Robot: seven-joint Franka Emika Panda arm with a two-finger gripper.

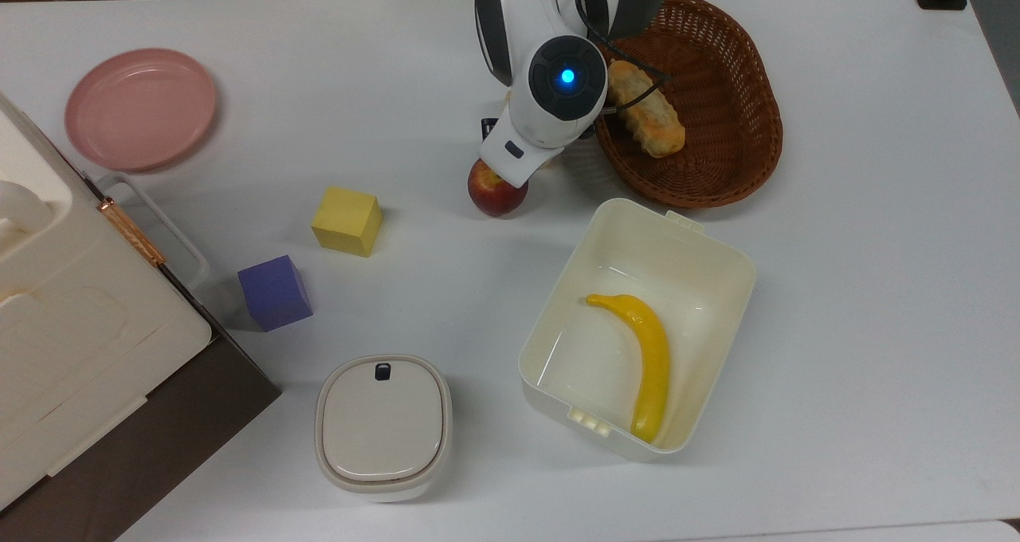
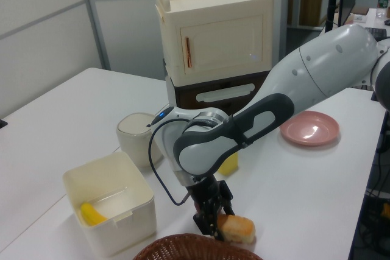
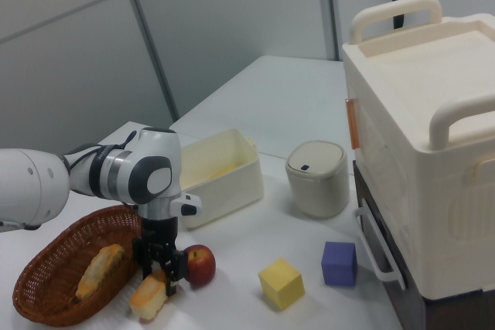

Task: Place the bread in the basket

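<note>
The bread (image 2: pixel 239 228) (image 3: pixel 147 301) is a short glazed roll lying on the white table beside the basket. In the top view the arm's wrist covers it. The basket (image 1: pixel 741 167) (image 3: pixel 46 299) is oval brown wicker, and its rim (image 2: pixel 183 249) is at the left view's bottom edge. My gripper (image 2: pixel 212 226) (image 3: pixel 160 276) points down at a slant at table height. It is open, with one finger on each side of the roll's end nearest the apple.
A longer pale bread (image 1: pixel 647 119) lies in the basket. A red apple (image 1: pixel 496 193) (image 3: pixel 201 264) sits right next to the gripper. The cream box (image 1: pixel 721 255) holds a banana (image 1: pixel 647 359). Farther off are a yellow cube (image 1: pixel 347 221), purple cube (image 1: pixel 275 292), pink plate (image 1: pixel 140 108) and lidded pot (image 1: pixel 383 426).
</note>
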